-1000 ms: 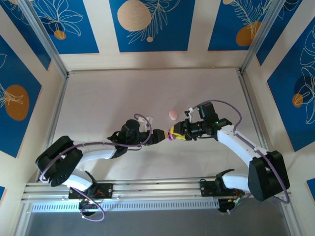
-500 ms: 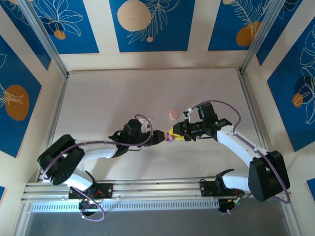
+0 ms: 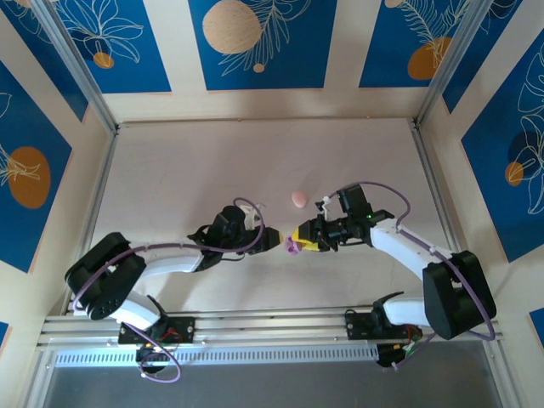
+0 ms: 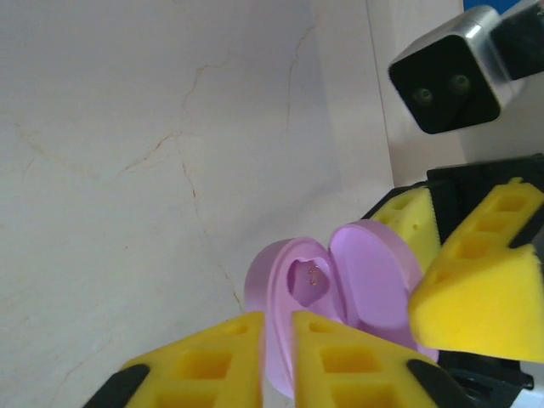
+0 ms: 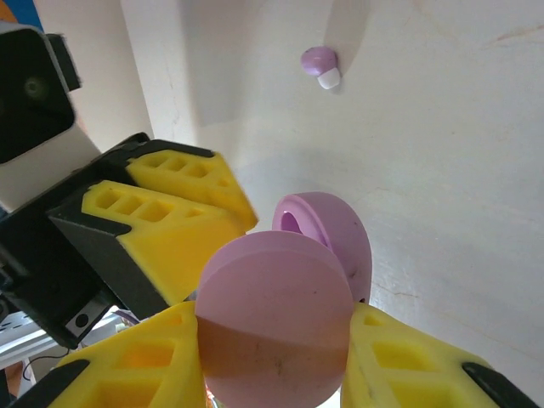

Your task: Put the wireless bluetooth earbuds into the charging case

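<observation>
Pale tabletop. Right gripper clamps open purple case by lid. Left gripper nearly closed, tips at case rim; anything pinched unclear. Purple earbud on table, 12 o'clock of case, right wrist view.

My left arm and right arm are white shells with black joints, a purple cable looping along each. The left tool and right tool wear yellow fingers with square pockets, on black mounts.
</observation>
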Motion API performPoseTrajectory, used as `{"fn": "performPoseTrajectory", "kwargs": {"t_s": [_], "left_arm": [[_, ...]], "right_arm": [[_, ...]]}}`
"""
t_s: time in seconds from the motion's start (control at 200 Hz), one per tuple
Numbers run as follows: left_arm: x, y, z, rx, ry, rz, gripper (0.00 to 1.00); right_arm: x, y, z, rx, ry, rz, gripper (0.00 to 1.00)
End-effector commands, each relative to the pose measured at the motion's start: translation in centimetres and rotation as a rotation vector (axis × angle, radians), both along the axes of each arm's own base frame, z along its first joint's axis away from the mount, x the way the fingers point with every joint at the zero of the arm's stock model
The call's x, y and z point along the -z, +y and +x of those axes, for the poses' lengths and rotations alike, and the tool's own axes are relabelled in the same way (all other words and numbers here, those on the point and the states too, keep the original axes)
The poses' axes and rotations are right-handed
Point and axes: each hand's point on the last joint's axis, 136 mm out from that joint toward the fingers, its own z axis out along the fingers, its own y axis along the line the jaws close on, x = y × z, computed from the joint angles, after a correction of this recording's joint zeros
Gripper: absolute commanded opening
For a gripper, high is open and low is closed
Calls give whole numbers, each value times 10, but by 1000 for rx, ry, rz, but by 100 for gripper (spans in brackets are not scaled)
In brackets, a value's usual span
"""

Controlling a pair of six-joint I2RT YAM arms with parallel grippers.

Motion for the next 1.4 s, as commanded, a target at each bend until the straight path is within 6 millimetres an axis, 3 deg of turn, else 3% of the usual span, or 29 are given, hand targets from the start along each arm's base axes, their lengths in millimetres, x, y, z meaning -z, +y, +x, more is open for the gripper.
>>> {"fn": "performPoseTrajectory", "kwargs": {"t_s": [0.0,0.1,0.715,1.0,1.396], "left_arm": [[-15,-8,3,8,-16,-32,8],[-13,-16,0,25,-5,-37,0],[24,-33,-5,37,74,-67,0],[47,-32,-13,29,123,-42,0],[56,-38,-15,31,146,-49,0]], "right_arm": [[6,1,-3,-21,5,19,28],[13,2,-1,-23,16,20,28],[40,6,2,-15,67,47,30],[55,5,3,-3,90,45,34],[65,3,0,5,112,36,48]]}}
